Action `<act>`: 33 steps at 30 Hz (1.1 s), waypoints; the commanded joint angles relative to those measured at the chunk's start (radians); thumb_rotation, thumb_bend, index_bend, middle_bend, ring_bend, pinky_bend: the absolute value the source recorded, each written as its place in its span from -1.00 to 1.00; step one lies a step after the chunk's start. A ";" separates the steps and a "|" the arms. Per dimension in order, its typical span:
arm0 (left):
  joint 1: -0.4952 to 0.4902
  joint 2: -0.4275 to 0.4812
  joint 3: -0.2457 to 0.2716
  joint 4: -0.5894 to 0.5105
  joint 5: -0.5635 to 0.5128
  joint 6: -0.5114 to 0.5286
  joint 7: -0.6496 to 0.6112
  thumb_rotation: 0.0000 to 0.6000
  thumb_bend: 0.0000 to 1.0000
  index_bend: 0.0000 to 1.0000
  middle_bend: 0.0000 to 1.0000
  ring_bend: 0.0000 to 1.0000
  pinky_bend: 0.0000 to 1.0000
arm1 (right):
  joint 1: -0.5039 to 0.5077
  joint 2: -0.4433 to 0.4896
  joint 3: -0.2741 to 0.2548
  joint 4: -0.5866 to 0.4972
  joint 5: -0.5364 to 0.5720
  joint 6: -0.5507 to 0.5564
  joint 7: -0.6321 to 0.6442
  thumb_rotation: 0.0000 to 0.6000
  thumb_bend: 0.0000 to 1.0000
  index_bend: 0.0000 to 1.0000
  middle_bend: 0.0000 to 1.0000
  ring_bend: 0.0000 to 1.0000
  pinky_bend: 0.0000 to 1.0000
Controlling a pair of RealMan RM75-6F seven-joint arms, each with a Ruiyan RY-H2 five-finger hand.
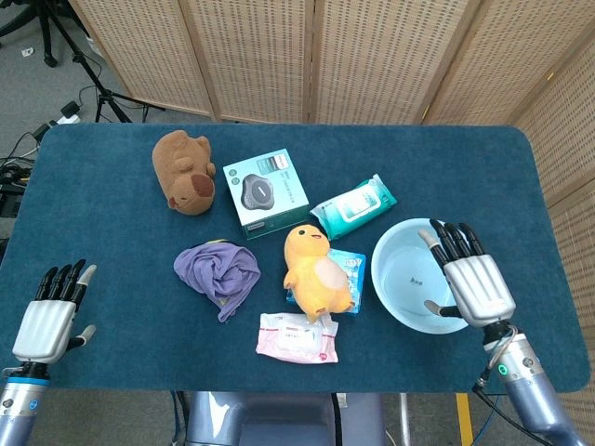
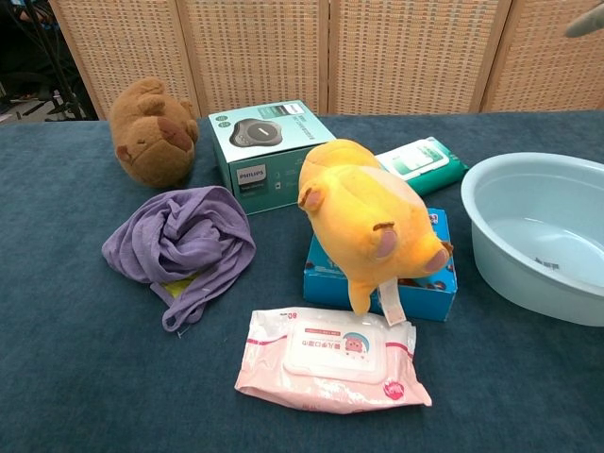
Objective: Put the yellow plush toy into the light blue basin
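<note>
Right now the right hand (image 1: 476,286) hangs above the light blue basin (image 1: 402,253), fingers apart and holding nothing, with the yellow plush toy (image 1: 314,271) well off to its left, lying partly on a blue packet (image 1: 351,264). The left hand (image 1: 46,319) hovers over the near left edge of the surface (image 1: 112,242), fingers extended and empty, far from everything.

The main risk is in the reach: the right hand must cross the basin's rim toward the toy, and a low pass could knock or tip the basin. The toy is soft and round, so a shallow grip may slip. It seems to overlap the pink wipes pack (image 1: 297,337) lying nearer than it, though the head view leaves that unclear; closing fingers could drag the pack or the packet along.
</note>
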 commanded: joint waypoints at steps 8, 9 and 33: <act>-0.008 -0.001 -0.019 0.023 -0.027 -0.053 -0.048 1.00 -0.60 -1.00 -1.00 -1.00 -1.00 | 0.432 -0.018 0.178 -0.150 0.694 -0.223 -0.165 1.00 -1.00 -1.00 -1.00 -1.00 -1.00; -0.010 -0.001 -0.020 0.026 -0.029 -0.059 -0.053 1.00 -0.60 -1.00 -1.00 -1.00 -1.00 | 0.472 -0.029 0.186 -0.138 0.759 -0.233 -0.167 1.00 -1.00 -1.00 -1.00 -1.00 -1.00; -0.020 0.010 -0.044 0.060 -0.056 -0.134 -0.144 1.00 -0.59 -1.00 -1.00 -1.00 -1.00 | 0.990 -0.244 0.166 0.089 1.508 -0.182 -0.186 1.00 -1.00 -1.00 -1.00 -1.00 -1.00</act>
